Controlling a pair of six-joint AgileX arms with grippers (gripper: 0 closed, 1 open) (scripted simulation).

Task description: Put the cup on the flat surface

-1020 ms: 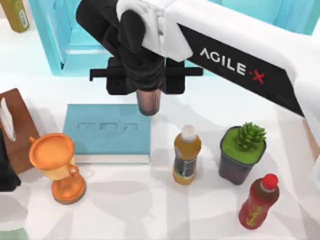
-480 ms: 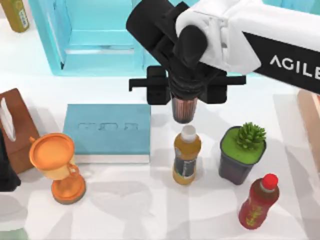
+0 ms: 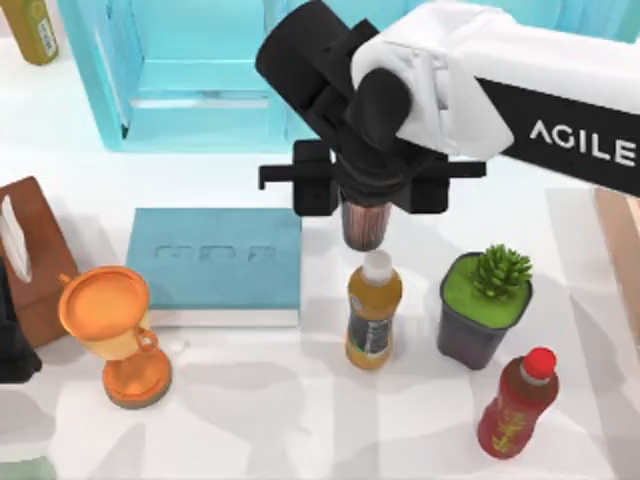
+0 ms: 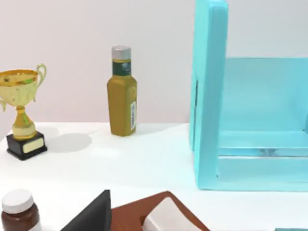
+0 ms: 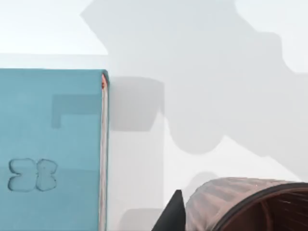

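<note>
Shifted slightly since a moment ago, the right gripper [image 3: 362,205] clamps the cup [image 3: 363,225] just behind the orange bottle [image 3: 373,310]; lowering it could clip the cap and topple both on the worktop [image 3: 300,410].

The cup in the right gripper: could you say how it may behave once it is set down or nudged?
The cup looks rigid, and its finely ribbed sides probably give the right gripper decent friction. Being a short cylinder, it should stand steadily on the tabletop, though on its side it would likely roll. The orange bottle stands close by, so a nudge might knock it.
</note>
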